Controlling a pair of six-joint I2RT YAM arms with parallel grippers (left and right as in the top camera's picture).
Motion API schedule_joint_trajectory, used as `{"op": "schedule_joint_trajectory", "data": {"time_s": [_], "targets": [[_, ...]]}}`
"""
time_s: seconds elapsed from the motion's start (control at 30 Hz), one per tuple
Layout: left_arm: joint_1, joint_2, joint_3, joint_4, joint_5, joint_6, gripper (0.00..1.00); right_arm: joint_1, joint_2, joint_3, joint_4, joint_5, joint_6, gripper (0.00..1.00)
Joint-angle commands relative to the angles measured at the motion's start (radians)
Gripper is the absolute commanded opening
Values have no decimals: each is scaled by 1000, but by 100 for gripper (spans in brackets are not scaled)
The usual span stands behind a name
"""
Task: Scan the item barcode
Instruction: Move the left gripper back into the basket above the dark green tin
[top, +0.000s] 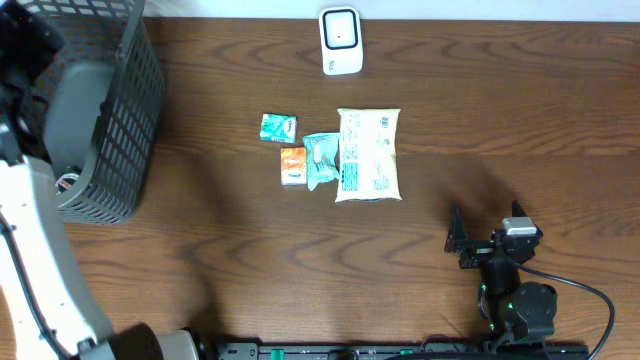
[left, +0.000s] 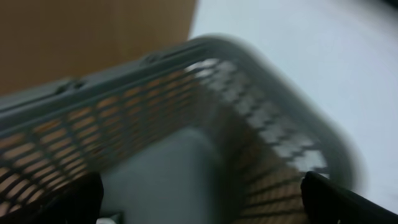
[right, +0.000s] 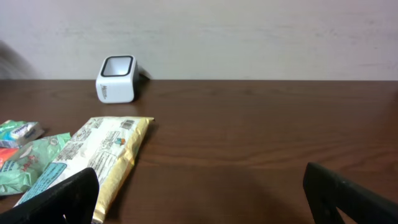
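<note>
Overhead view showed one grey basket (top: 125, 110) at the left of the tabletop (top: 520, 110), the left fingers (left: 62, 202) spread wide and empty over it. One large cream packet (top: 368, 155) lay in the middle, long axis pointing at the one white scanner (top: 340, 42). It was ahead and left of the right fingers (right: 62, 198), also spread and empty, on the nearer arm. Three small packets (top: 293, 165) lay beside it.

From your right gripper (top: 487, 230), bare table (top: 520, 110) lies open toward 12 and 1 o'clock. At 10 the yellow bag (top: 368, 155) and small packets (top: 320, 160) block you; the scanner (top: 340, 40) stands at 11, the basket (top: 110, 120) farther out between 9 and 10.
</note>
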Motion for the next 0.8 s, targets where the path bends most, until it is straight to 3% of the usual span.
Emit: {"op": "schedule_joint_trajectory", "data": {"time_s": [0.0, 0.37, 0.77], "targets": [[60, 69, 2, -43, -16, 10, 100, -3, -6, -2, -4, 1, 10, 99], [158, 238, -10, -202, -16, -28, 100, -3, -6, -2, -3, 1, 10, 99], [169, 318, -33, -301, -17, -27, 99, -3, -6, -2, -3, 1, 10, 99]]}}
